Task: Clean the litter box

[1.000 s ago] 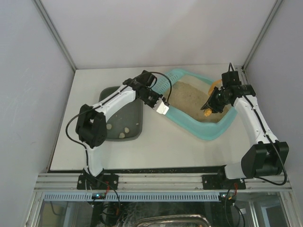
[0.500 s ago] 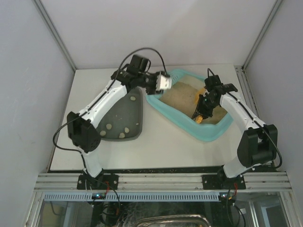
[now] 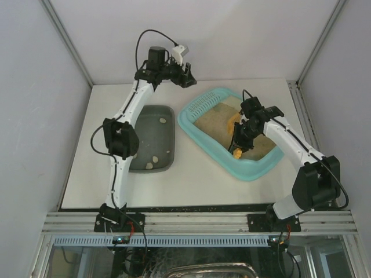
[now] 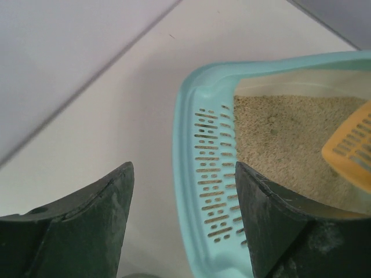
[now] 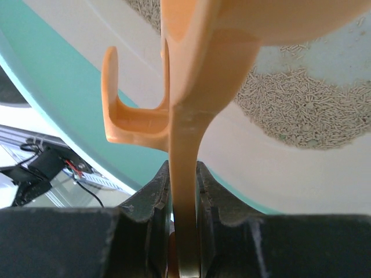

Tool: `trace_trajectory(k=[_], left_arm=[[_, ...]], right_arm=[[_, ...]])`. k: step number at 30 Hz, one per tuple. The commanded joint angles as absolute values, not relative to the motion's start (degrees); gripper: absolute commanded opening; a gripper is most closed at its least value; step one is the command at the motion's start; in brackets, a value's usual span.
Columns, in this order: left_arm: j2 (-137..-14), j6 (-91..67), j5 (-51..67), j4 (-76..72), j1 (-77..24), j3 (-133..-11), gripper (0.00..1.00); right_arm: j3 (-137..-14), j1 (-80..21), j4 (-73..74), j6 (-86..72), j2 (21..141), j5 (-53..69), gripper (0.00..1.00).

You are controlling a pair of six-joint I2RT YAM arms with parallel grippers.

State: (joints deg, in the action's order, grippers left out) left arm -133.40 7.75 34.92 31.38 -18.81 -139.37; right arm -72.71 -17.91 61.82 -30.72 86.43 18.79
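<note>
The light-turquoise litter box [image 3: 203, 105] lies flat right of centre, with beige litter [image 4: 278, 133] inside. Its slotted rim [image 4: 211, 168] shows far below in the left wrist view. My left gripper [image 3: 186, 78] hangs high near the back wall, open [image 4: 184, 168], with nothing between its fingers and clear of the box. My right gripper [image 3: 240, 139] is inside the box, shut [image 5: 184, 174] on the handle of an orange slotted scoop [image 5: 185, 116]. The scoop's blade [image 3: 234, 119] rests over the litter.
A dark grey-green tray [image 3: 148, 130] sits left of the litter box with a few pale lumps [image 3: 155, 159] in it. The left arm's elbow [image 3: 119, 139] overhangs the tray's left side. Enclosure walls stand close behind and on both sides.
My left gripper has opened, come off the litter box's rim and risen toward the back wall. The box has turned and settled flat. My right gripper has shifted left with the scoop.
</note>
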Motion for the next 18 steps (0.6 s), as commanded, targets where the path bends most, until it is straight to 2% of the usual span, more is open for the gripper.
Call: trace_trajectory(k=[1, 6, 11, 15, 18], left_arm=[[-138.25, -6.98, 41.39, 24.25, -20.92, -140.67, 0.75], [-141.15, -13.19, 44.63, 18.6, -21.15, -139.33, 0.75], [-142.05, -10.34, 44.12, 18.54, -21.88, -135.94, 0.75], [-141.98, -9.93, 45.46, 20.98, -21.62, -134.97, 0.75], [-139.88, -10.55, 47.52, 22.35, -21.65, -131.69, 0.75]], right_arm=[[-70.97, -22.97, 71.25, -31.96, 82.37, 21.6, 0.0], [-65.19, -24.0, 73.06, -32.87, 79.45, 22.91, 0.0], [-63.93, -23.73, 74.34, -32.97, 77.29, 20.78, 0.0], [-67.59, -20.86, 69.14, -34.24, 79.31, 21.61, 0.0], [-73.44, -19.79, 66.73, -33.98, 85.21, 23.15, 0.0]])
